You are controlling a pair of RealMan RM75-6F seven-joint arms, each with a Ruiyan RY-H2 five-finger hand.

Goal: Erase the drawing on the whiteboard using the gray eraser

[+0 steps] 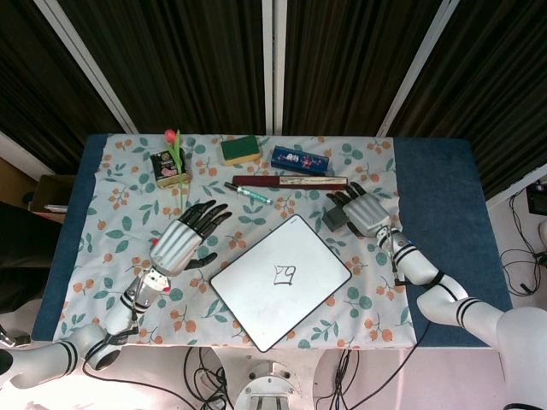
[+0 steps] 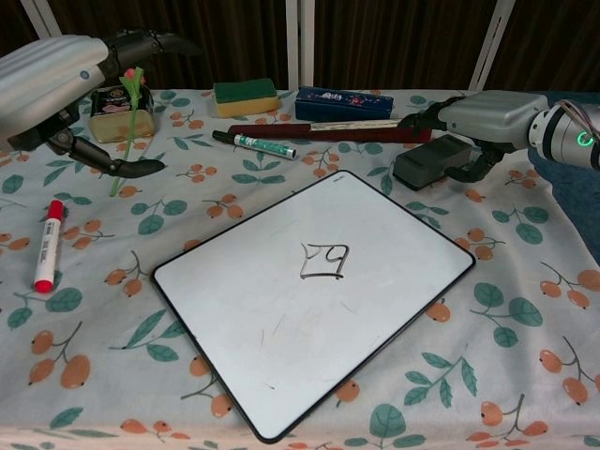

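Note:
The gray eraser (image 2: 427,161) lies on the floral cloth just beyond the whiteboard's far right corner, partly covered in the head view (image 1: 334,219). My right hand (image 2: 483,117) (image 1: 365,212) hovers over its right end, fingers stretched out above it and thumb down beside it; no grip shows. The whiteboard (image 2: 281,328) (image 1: 256,299) sits tilted at the table's centre with a small black drawing (image 2: 323,261) (image 1: 285,273) in its middle. My left hand (image 2: 52,75) (image 1: 179,242) is raised left of the board, fingers apart, holding nothing.
A red marker (image 2: 44,246) lies at the left. Behind the board are a black-capped green marker (image 2: 253,143), a dark red case (image 2: 328,131), a blue box (image 2: 344,103), a green-yellow sponge (image 2: 246,97) and a tin with a tulip (image 2: 120,100).

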